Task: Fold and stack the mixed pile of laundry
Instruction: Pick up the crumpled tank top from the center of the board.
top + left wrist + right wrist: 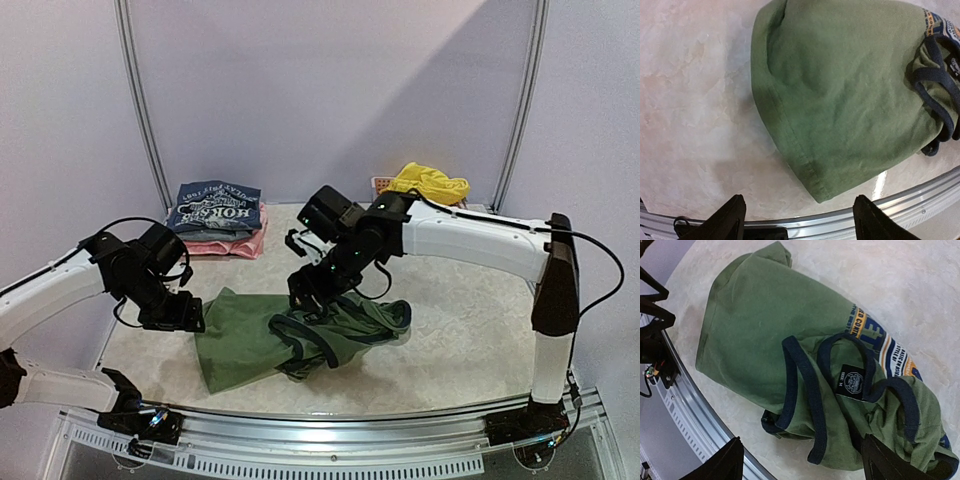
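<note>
The olive-green sleeveless shirt (290,335) lies crumpled on the table at front centre, its dark trim and printed logo bunched at its right side. It also shows in the left wrist view (850,95) and the right wrist view (790,355). My left gripper (172,312) is open and empty, just left of the shirt's left edge. My right gripper (312,292) is open and empty, hovering over the shirt's trimmed armholes (810,390). The bright yellow shorts (430,183) hang over the pink basket at the back right.
A folded stack with a dark blue printed shirt (215,207) on a pink garment (228,246) sits at the back left. The pink lattice basket (381,185) stands at the back right. The table's metal front rail (330,425) runs close under the shirt.
</note>
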`<action>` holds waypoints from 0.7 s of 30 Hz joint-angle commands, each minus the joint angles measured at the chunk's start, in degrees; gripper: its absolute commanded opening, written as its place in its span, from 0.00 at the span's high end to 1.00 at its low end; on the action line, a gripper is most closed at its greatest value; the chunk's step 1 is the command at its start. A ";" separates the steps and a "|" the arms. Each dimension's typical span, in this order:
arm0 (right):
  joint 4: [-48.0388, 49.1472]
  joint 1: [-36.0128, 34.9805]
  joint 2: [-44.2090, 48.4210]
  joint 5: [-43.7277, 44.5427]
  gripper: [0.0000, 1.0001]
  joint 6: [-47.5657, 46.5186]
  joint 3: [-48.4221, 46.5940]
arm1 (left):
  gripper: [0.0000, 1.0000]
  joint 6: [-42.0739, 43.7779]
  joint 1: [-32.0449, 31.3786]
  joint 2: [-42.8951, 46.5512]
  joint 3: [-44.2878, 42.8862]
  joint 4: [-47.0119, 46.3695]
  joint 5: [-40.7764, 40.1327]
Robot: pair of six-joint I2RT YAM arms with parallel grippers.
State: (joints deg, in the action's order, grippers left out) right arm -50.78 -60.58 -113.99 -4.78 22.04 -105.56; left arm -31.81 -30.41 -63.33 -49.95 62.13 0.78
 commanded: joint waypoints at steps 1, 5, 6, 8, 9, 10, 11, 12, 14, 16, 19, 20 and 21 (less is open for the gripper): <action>-3.53 -1.85 -4.93 -1.07 0.19 -2.94 -3.57 | 0.26 -2.06 1.06 -2.65 2.44 -0.47 5.97; -4.55 -2.14 -8.78 0.47 0.22 -3.10 -5.12 | 0.27 -3.61 1.06 -3.28 3.88 -1.92 7.02; -4.99 -2.16 -9.31 1.21 0.23 -2.92 -5.86 | 0.27 -3.94 1.06 -3.62 4.33 -2.57 7.23; -6.12 -2.23 -10.83 2.97 0.25 -2.67 -7.72 | 0.27 -4.53 1.06 -4.54 5.27 -3.85 8.11; -6.77 -2.16 -11.93 3.65 0.26 -2.69 -8.74 | 0.27 -4.80 1.06 -5.12 5.57 -4.25 8.26; -7.23 -2.25 -12.67 3.90 0.27 -2.70 -9.99 | 0.27 -5.02 1.06 -5.56 5.76 -4.79 8.31; -7.62 -2.22 -13.71 4.08 0.27 -2.67 -11.05 | 0.27 -5.31 1.06 -6.04 5.97 -5.29 8.34; -7.87 -2.20 -14.91 4.07 0.27 -2.70 -12.28 | 0.27 -5.47 1.01 -6.35 6.12 -5.87 8.27; -8.01 -2.21 -16.55 4.04 0.27 -2.79 -14.53 | 0.27 -5.70 1.06 -7.09 6.46 -7.09 8.19; -7.53 -2.19 -18.37 3.71 0.27 -3.09 -16.56 | 0.27 -5.64 1.06 -8.29 6.89 -8.29 8.37; -6.58 -2.18 -21.03 2.33 0.27 -3.96 -19.71 | 0.28 -5.48 1.06 -10.53 7.40 -9.96 8.96; -6.54 -2.22 -21.80 1.82 0.27 -4.21 -20.59 | 0.28 -5.46 1.06 -11.30 7.40 -10.28 9.09; -6.59 -2.19 -22.85 1.60 0.28 -4.52 -21.40 | 0.28 -5.43 1.06 -11.89 7.48 -10.64 9.16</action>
State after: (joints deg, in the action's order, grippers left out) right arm -57.36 -62.67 -132.88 -2.17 19.03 -123.44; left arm -36.75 -30.13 -72.84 -43.40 54.65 8.75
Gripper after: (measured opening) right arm 0.727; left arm 0.721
